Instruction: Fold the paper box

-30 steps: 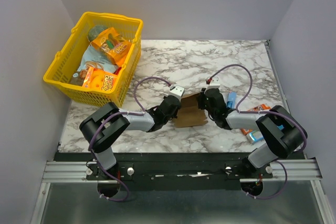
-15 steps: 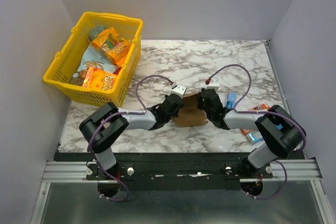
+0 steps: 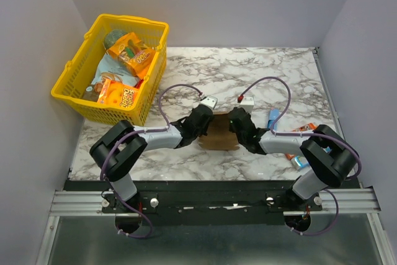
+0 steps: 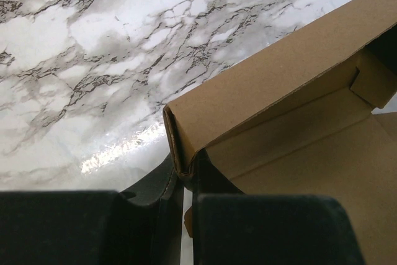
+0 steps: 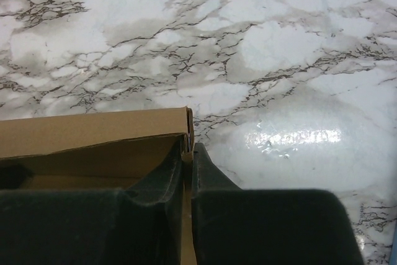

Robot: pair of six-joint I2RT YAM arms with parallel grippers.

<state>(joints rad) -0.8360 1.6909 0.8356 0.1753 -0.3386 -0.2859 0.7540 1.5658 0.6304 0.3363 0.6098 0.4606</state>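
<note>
Position: paper box is lying open-topped on the marble table, directly between both claws | left gripper is clenching its left wall | right gripper is clenching its right wall | arms are standing equally near

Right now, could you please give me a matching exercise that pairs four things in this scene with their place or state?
Things:
1. paper box
2. yellow basket
3. slim blue packet
4. left fingers

Place or state:
A. lying unheld beside the right arm
B. shut on a cardboard wall
C. far left of the marble table, holding snack packets
D. brown, open-topped, mid-table

Pairs: 1-D, 2-C, 3-A, 4-B.
</note>
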